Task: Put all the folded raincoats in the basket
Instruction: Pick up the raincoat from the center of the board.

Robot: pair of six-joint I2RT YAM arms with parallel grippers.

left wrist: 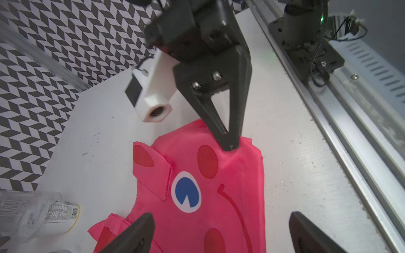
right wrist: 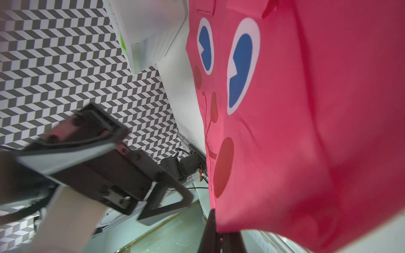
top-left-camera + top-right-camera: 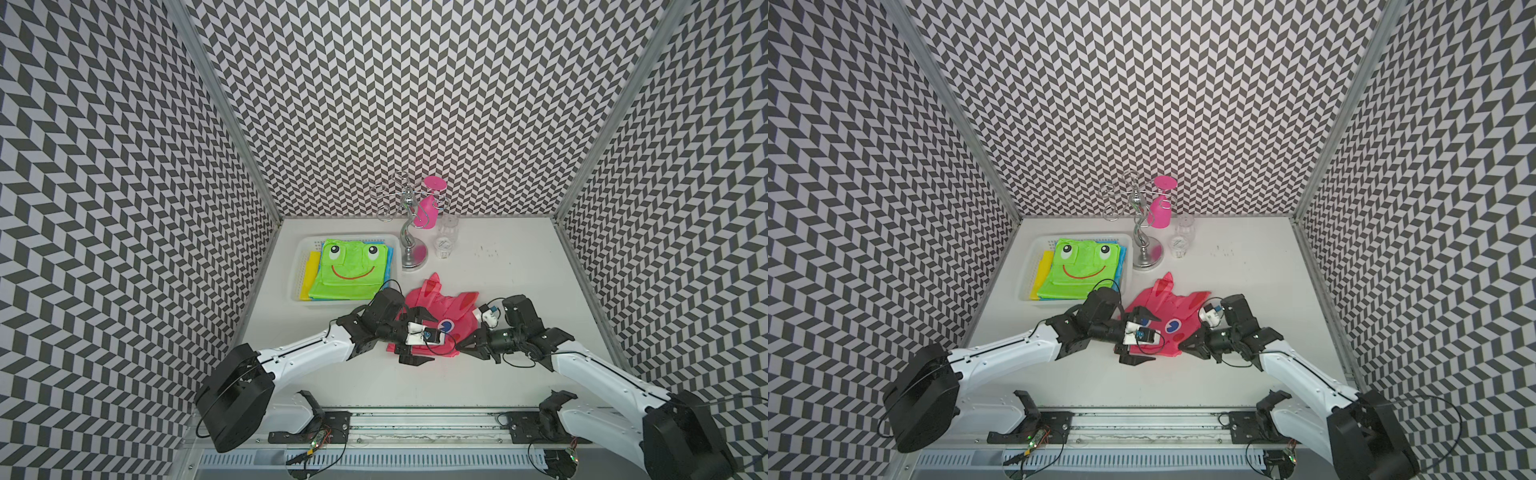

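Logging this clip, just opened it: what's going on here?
The right gripper is shut on an edge of the pink raincoat, which lies on the table beside the basket. The left gripper hangs open over the same coat, holding nothing. The basket already holds a green frog-face raincoat on top of others; the pink one is not yet in.

Lab test cell, chevron-patterned walls (image 3: 415, 104)

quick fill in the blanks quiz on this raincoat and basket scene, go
The top raincoat in the white perforated plastic basket is ____.
The right gripper is shut on the pink raincoat, whose eyes are ____.
Above it, the left gripper has its jaws ____.
The cup hanging on the silver wire stand is ____.
Missing: green; blue; open; pink
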